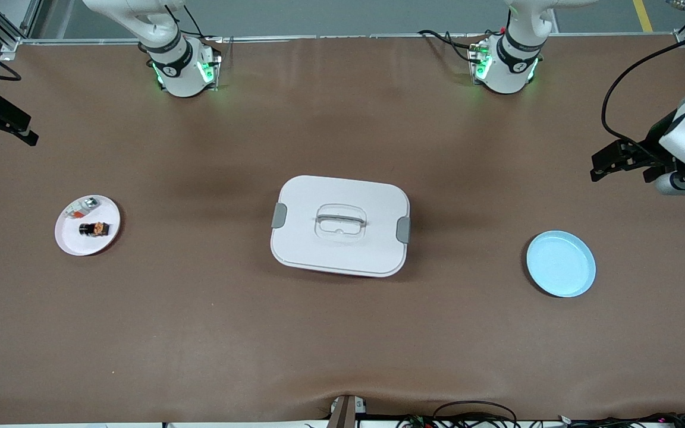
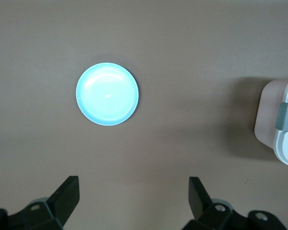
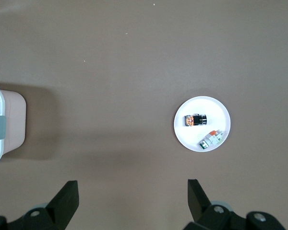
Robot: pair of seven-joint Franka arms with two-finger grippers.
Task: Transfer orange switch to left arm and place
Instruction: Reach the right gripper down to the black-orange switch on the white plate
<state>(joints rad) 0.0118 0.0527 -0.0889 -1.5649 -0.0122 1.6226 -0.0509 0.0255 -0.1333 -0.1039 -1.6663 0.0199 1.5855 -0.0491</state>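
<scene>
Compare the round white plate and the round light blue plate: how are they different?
The round white plate carries the orange switch and a small white-silver piece; the round light blue plate carries nothing. The white plate lies toward the right arm's end, the blue toward the left arm's. Both are shallow and flat on the table.

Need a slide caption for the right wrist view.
Open right gripper high over the table, white plate with orange switch below.

No readable words or numbers anywhere, black bands on the arm bases (image 1: 183, 65) carry a small white mark, possibly a logo, too small to read, box lid (image 1: 340, 224) unmarked
</scene>
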